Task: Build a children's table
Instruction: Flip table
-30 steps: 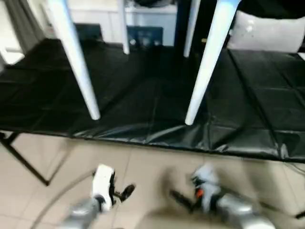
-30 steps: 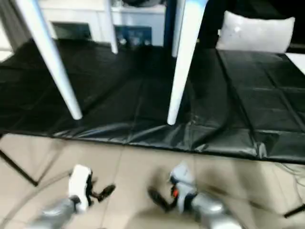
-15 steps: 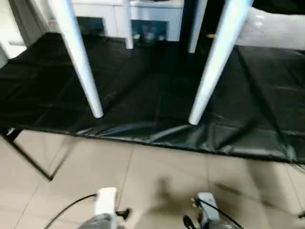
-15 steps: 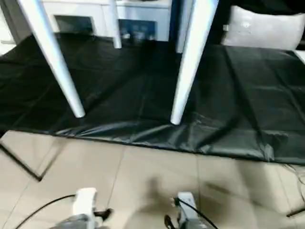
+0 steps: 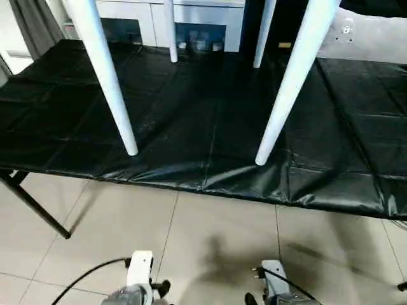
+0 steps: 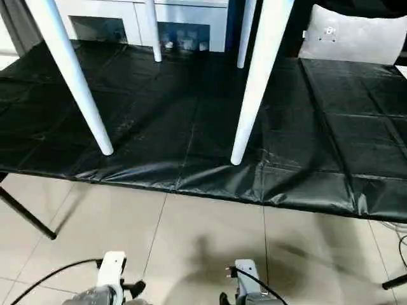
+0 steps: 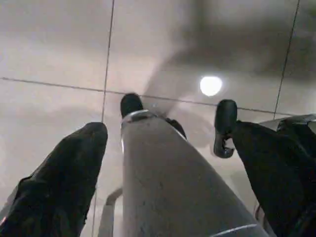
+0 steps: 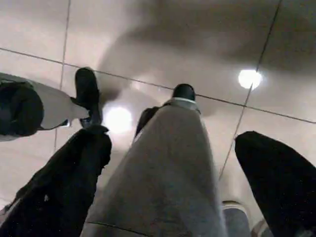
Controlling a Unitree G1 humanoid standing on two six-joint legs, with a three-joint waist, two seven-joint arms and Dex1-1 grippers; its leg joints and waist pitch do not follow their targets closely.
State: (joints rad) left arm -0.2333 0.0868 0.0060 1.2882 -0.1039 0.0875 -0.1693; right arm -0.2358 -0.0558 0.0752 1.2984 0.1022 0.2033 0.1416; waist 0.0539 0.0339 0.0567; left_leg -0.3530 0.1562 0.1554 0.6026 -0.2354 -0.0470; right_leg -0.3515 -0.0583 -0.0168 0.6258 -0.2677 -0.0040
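The children's table stands upright on a black-covered work table (image 5: 191, 114); its top is out of view above. Two of its white tapered legs stand near the front edge, one on the left (image 5: 105, 76) and one on the right (image 5: 289, 82). The other two stand further back (image 5: 170, 32) (image 5: 262, 35). My left gripper (image 5: 160, 290) and right gripper (image 5: 250, 297) hang low over the floor, far from the table. In the wrist views the left gripper (image 7: 168, 129) and the right gripper (image 8: 173, 138) are open and hold nothing.
Beige floor tiles lie between me and the work table. A black frame leg (image 5: 35, 213) slants down at the left. A white cushion (image 6: 350, 41) lies at the back right. A black cable (image 5: 89, 276) trails from my left wrist. My own grey leg (image 7: 163, 173) shows between the fingers.
Both arms have dropped and drawn back toward the picture's bottom edge, away from the work table. The children's table has not moved.
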